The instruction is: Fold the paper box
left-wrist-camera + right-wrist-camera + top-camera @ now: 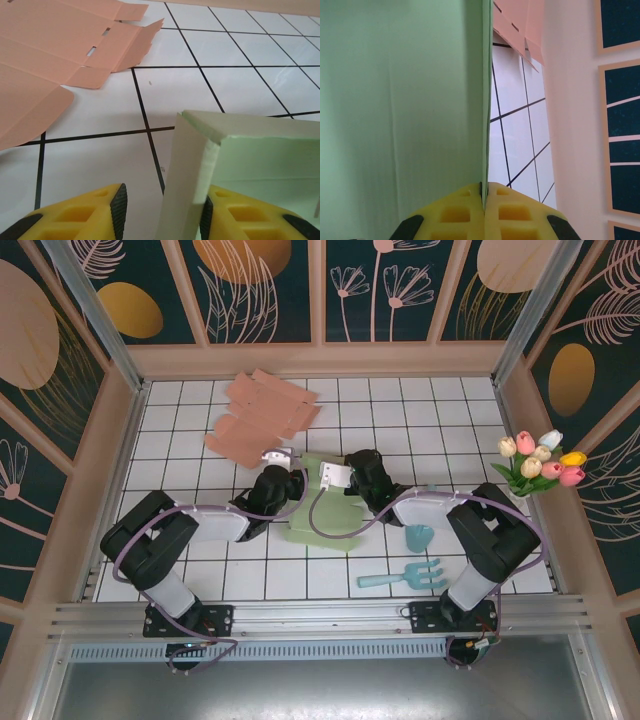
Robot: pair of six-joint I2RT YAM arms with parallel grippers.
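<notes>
green paper box [260,160] | between fingers [118,202] of left hand [162,212] | right hand [484,192] pinching

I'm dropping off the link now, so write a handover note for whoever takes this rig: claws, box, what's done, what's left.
Left claw: open, with a raised flap of the green box standing between its jaws, not clamped.
Right claw: shut on an upright panel of the green box.
Green box: mid-table between the arms, partly raised.
Orange blank: flat at the back, untouched.
Done: some walls are up.
Left: fold and close the rest.
</notes>
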